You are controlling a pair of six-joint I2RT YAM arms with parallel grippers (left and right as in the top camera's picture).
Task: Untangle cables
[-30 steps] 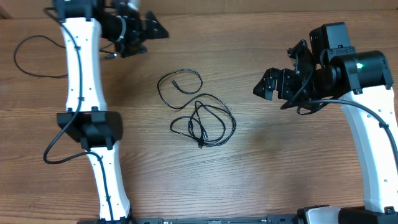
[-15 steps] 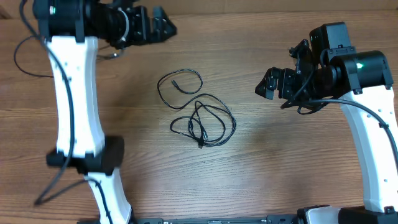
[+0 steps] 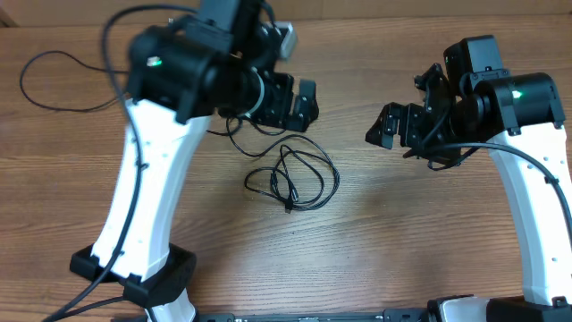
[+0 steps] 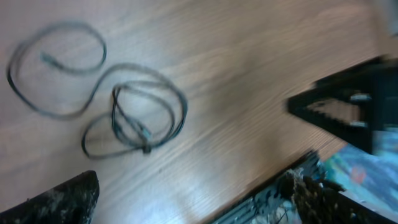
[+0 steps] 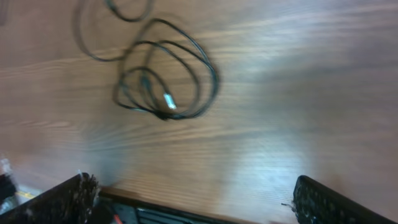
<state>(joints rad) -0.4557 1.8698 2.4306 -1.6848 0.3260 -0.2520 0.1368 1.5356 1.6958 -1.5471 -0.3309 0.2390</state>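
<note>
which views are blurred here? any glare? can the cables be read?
Overhead: sharp, cables crisp, only the left arm slightly smeared. Left wrist: heavy motion blur, cables reduced to soft loops. Right wrist: also blurred, pale glare on the table right of the cables.

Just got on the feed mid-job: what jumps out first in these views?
The black cables lie in a loose tangle of loops mid-table, held by neither gripper. The left arm leans large across the overhead view, and the open left gripper hangs over the tangle's far loop and hides part of it. The right gripper hangs open off to the right, clear of the cables.
</note>
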